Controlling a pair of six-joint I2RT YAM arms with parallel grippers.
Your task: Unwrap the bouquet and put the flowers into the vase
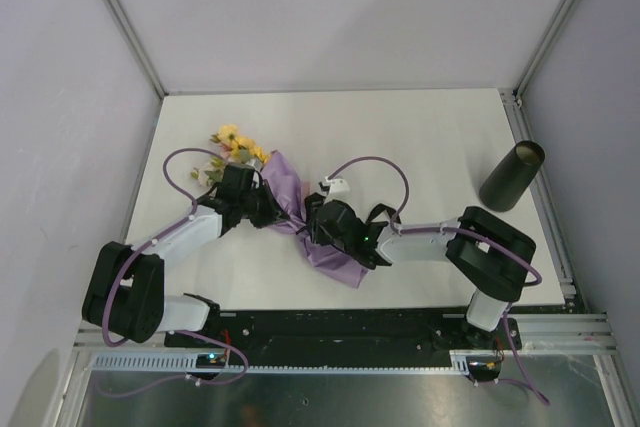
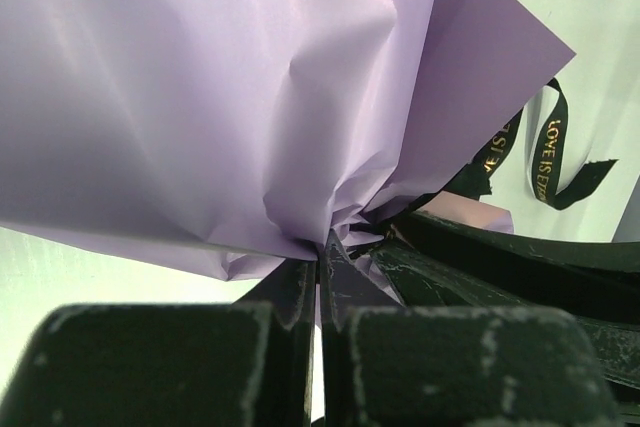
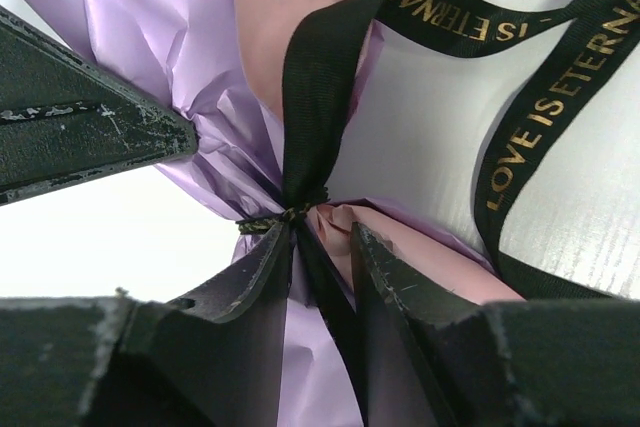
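So, biggest thing first: the white table [image 1: 420, 137] takes up the middle of the overhead view. The bouquet [image 1: 290, 187] lies on it a bit left of centre, running diagonally. The lilac paper wrap [image 2: 200, 97] fans toward the lower right of the overhead frame, with some pink lining showing in the right wrist view. The flowers [image 1: 235, 142], mostly yellow from up here, poke out at the upper left end.

The vase [image 1: 512, 177] is way over at the right edge of the table, dark and standing well apart from everything else.

The black ribbon [image 3: 320, 77] with gold lettering is tied round the pinched neck of the wrap. Its loose loops curl off toward the upper right of the right wrist frame.

The left gripper [image 2: 320, 265] is clamped tight. Its fingers are pressed together on the gathered lilac paper right at the neck, bottom centre of its own view.

The right gripper [image 3: 322, 239] comes in from the other side at the same neck. Its jaws are only partway open, straddling a ribbon tail just below the knot, with a bit of pink paper in there too. One finger touches the ribbon, but I honestly can't tell if it's actually pinching it.
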